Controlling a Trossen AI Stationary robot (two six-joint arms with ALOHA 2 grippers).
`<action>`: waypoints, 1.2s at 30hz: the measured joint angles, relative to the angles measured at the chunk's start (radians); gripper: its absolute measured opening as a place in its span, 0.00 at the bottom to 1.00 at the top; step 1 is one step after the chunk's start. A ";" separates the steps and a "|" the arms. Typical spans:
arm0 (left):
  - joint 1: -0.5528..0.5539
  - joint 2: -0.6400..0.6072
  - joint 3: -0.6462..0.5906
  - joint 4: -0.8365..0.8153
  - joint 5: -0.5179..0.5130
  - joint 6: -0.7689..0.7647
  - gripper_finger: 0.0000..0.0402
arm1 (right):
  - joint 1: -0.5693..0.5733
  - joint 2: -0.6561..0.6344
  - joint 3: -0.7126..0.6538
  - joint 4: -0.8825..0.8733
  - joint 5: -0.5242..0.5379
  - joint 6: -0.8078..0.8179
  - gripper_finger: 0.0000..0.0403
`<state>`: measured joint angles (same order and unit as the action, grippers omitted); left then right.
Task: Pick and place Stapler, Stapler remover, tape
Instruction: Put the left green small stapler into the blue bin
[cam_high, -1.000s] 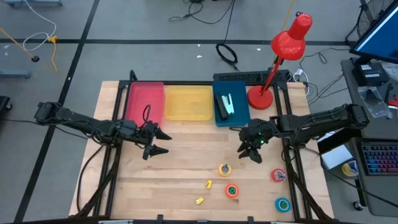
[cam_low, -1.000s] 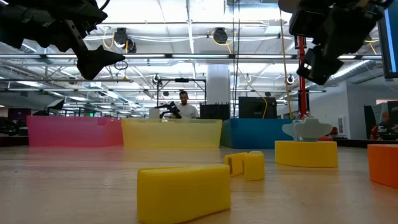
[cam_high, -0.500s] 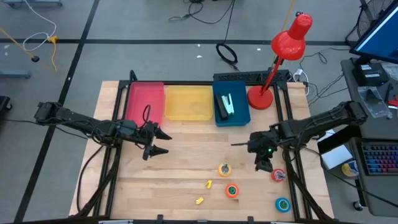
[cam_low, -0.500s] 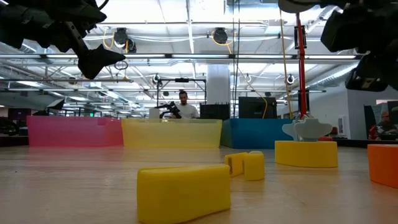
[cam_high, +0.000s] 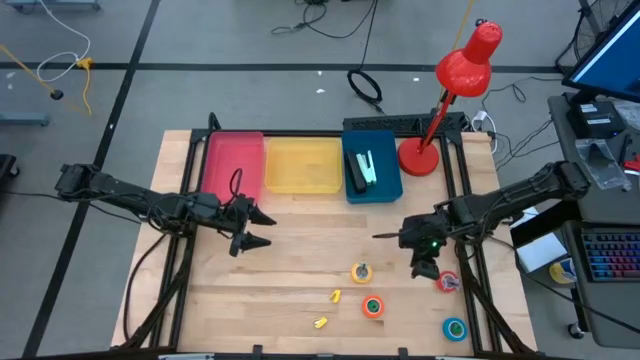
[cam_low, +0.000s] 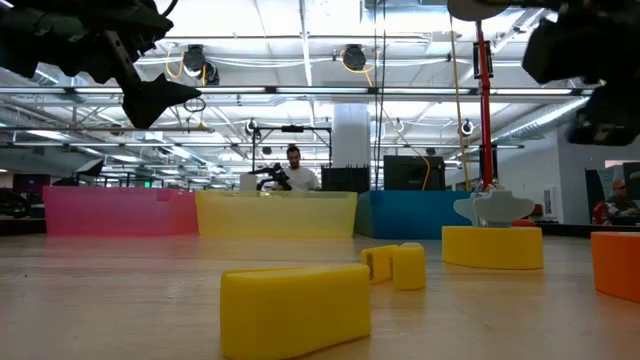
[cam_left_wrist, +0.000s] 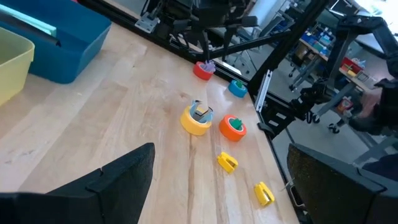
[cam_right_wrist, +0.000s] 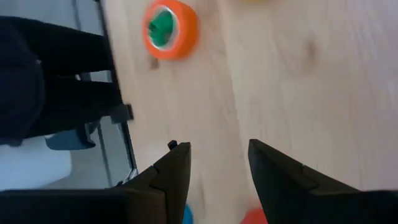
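Four tape rolls lie flat on the table's near right part: yellow (cam_high: 361, 272), orange (cam_high: 373, 306), red (cam_high: 447, 282) and blue (cam_high: 455, 328). Two small yellow staple removers (cam_high: 336, 296) (cam_high: 320, 322) lie to their left. A stapler (cam_high: 362, 170) lies in the blue bin (cam_high: 384, 186). My right gripper (cam_high: 428, 268) is open and hovers just left of the red roll, pointing down; its wrist view shows the orange roll (cam_right_wrist: 169, 23) ahead. My left gripper (cam_high: 262, 229) is open and waits above the table's left middle.
Pink (cam_high: 233, 160) and yellow (cam_high: 302, 165) bins stand beside the blue bin along the far edge. A red desk lamp (cam_high: 440, 95) rises at the far right corner. Bare wood lies between the bins and the rolls. A person shows far off in the room (cam_low: 296, 170).
My right gripper has swung from just below the blue bin toward the table's near right, ending beside the red tape roll, and has turned as it went. Most of the move came early; it has barely shifted in the last half second. Nothing on the table has moved.
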<state>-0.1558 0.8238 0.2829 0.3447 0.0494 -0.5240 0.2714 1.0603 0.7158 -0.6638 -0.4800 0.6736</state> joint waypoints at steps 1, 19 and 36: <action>0.000 0.000 0.000 0.000 0.000 0.005 0.90 | 0.000 0.000 0.000 -0.027 -0.017 0.030 0.37; 0.000 0.000 0.000 0.009 0.000 0.040 0.90 | -0.001 0.000 0.000 0.177 -0.065 0.034 0.37; 0.000 0.000 0.000 0.028 -0.001 -0.060 0.90 | 0.039 0.051 0.002 0.631 -0.040 -0.125 0.36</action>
<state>-0.1558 0.8236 0.2829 0.3723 0.0488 -0.5842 0.3104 1.1110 0.7174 -0.0326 -0.5201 0.5483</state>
